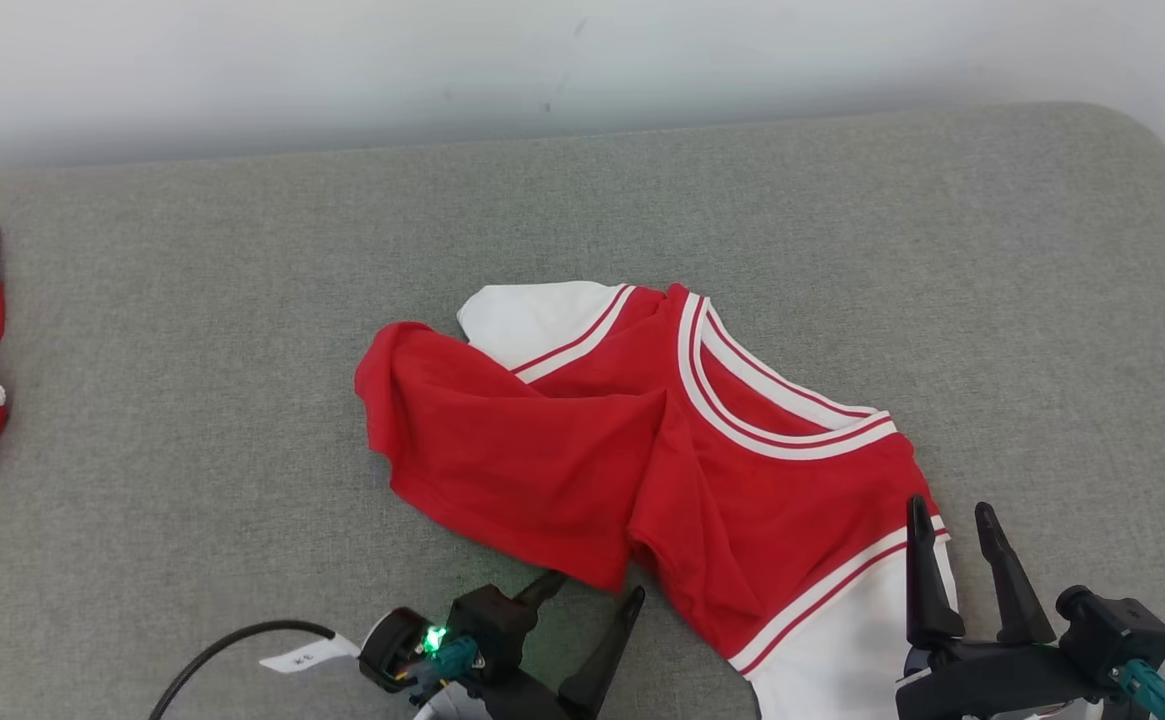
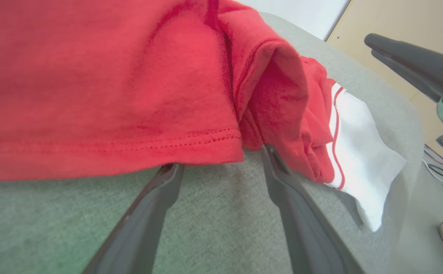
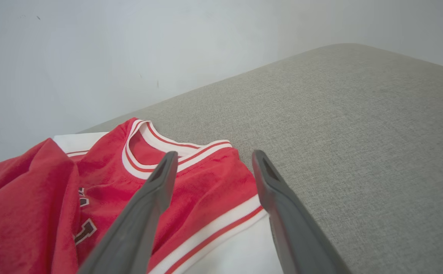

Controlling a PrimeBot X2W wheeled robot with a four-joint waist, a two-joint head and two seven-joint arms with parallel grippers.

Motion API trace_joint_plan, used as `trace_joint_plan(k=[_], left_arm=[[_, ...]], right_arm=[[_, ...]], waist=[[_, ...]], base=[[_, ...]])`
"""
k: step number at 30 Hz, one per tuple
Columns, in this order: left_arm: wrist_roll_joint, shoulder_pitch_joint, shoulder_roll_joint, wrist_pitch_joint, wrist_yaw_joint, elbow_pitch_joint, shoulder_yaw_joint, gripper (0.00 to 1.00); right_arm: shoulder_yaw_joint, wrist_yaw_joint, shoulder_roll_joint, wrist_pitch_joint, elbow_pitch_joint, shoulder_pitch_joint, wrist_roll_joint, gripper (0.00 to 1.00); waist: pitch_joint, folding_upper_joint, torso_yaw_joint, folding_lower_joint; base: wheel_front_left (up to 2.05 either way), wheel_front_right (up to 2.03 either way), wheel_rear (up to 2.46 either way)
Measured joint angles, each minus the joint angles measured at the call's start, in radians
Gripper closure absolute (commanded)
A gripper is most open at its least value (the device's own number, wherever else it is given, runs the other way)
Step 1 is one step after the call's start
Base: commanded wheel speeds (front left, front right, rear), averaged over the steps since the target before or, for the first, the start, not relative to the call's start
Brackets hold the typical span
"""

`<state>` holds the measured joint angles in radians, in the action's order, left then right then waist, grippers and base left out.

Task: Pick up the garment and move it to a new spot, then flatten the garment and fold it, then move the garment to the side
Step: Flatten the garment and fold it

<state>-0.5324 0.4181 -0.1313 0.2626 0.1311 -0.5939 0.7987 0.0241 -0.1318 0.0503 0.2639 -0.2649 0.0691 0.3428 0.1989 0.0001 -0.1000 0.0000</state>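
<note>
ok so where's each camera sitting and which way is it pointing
Head view: on the head, looking forward and down at the red-and-white jersey on the grey padded surface; left gripper and right gripper, both open, at the bottom.
Left wrist view: low, looking along its own fingers at the jersey's red hem.
Right wrist view: looking past its own fingers over the collar toward the wall.
Shared: head and left wrist views both show the right gripper; all show the jersey.

Head looks down; wrist views low, close; all share garment.
</note>
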Motion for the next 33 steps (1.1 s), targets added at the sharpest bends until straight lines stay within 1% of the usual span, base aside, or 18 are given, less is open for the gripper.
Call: trace_joint_plan(k=[3, 4, 5, 6, 7, 9, 12, 13, 18, 20, 22, 25, 29, 33], left_arm=[[-0.006, 0.015, 0.002, 0.0, 0.0, 0.004, -0.012, 0.0], [-0.006, 0.017, 0.003, 0.0, 0.0, 0.01, -0.027, 0.34], [-0.004, 0.019, 0.003, 0.0, 0.0, 0.012, -0.042, 0.59], [0.0, 0.019, 0.001, 0.0, 0.0, 0.01, -0.049, 0.78], [0.005, 0.019, 0.001, 0.0, 0.0, 0.008, -0.054, 1.0], [0.005, 0.019, 0.001, 0.0, 0.0, -0.003, -0.06, 1.0], [0.005, 0.015, -0.003, 0.0, 0.0, 0.018, -0.095, 1.0], [0.01, 0.003, -0.015, 0.0, 0.0, 0.056, -0.12, 1.0], [0.034, -0.063, -0.094, 0.0, -0.001, 0.165, -0.151, 1.0], [0.039, -0.091, -0.129, -0.001, -0.01, 0.215, -0.157, 1.0], [0.035, -0.128, -0.161, -0.021, -0.026, 0.28, -0.163, 1.0], [0.033, -0.19, -0.227, -0.075, -0.056, 0.391, -0.171, 1.0], [0.027, -0.288, -0.327, -0.146, -0.11, 0.525, -0.198, 1.0], [-0.002, -0.378, -0.399, -0.187, -0.156, 0.615, -0.234, 1.0]], right_arm=[[0.001, 0.0, 0.0, 0.0, 0.001, -0.001, 0.0, 0.0], [0.001, 0.0, 0.0, 0.0, 0.001, -0.003, 0.0, 0.0], [0.003, 0.0, 0.0, 0.0, 0.001, -0.004, 0.0, 0.0], [0.003, 0.0, 0.0, 0.0, 0.001, -0.006, -0.001, 0.0], [0.006, 0.0, 0.0, 0.0, 0.001, -0.006, -0.002, 0.0], [0.008, 0.0, 0.0, 0.0, 0.001, -0.007, -0.005, 0.0], [0.016, 0.0, 0.0, 0.0, 0.002, -0.013, -0.01, 0.0], [0.021, 0.0, 0.0, 0.0, 0.001, -0.023, -0.01, 0.0], [0.021, 0.0, 0.0, 0.0, -0.007, -0.051, 0.001, 0.0], [0.021, 0.0, 0.0, 0.0, -0.009, -0.055, 0.008, 0.0], [0.015, 0.0, 0.0, 0.0, -0.01, -0.056, 0.014, 0.0], [0.017, 0.0, -0.001, 0.0, -0.011, -0.07, 0.019, 0.0], [0.021, 0.0, 0.0, 0.0, -0.009, -0.072, 0.024, 0.0], [0.028, 0.0, 0.0, 0.0, -0.009, -0.072, 0.023, 0.0]], waist=[[-0.002, 0.0, -0.006, 0.0], [-0.004, 0.0, -0.006, 0.0], [-0.005, 0.0, -0.007, 0.0], [-0.006, 0.0, -0.007, 0.0], [-0.007, 0.0, -0.006, 0.0], [-0.01, 0.0, -0.002, 0.0001], [-0.016, 0.0, 0.01, -0.0001], [-0.022, 0.0, 0.021, -0.0001], [-0.042, 0.0, 0.058, -0.0001], [-0.051, 0.0, 0.076, -0.0001], [-0.06, 0.0, 0.094, -0.0001], [-0.073, -0.0001, 0.12, -0.0001], [-0.082, -0.0001, 0.154, -0.0002], [-0.079, -0.0001, 0.18, -0.0002]], base=[[0.0, 0.0, 0.0], [0.0, 0.0, 0.0], [0.0, 0.0, 0.0], [0.0, 0.0, 0.0], [0.0, 0.0, 0.0], [0.0, 0.0, 0.0], [0.0, 0.0, 0.0], [0.0, 0.0, 0.0], [0.0, 0.0, 0.0], [0.0, 0.0, 0.0], [0.0, 0.0, 0.0], [0.0, 0.0, 0.0], [0.0, 0.0, 0.0], [0.0, 0.0, 0.0]])
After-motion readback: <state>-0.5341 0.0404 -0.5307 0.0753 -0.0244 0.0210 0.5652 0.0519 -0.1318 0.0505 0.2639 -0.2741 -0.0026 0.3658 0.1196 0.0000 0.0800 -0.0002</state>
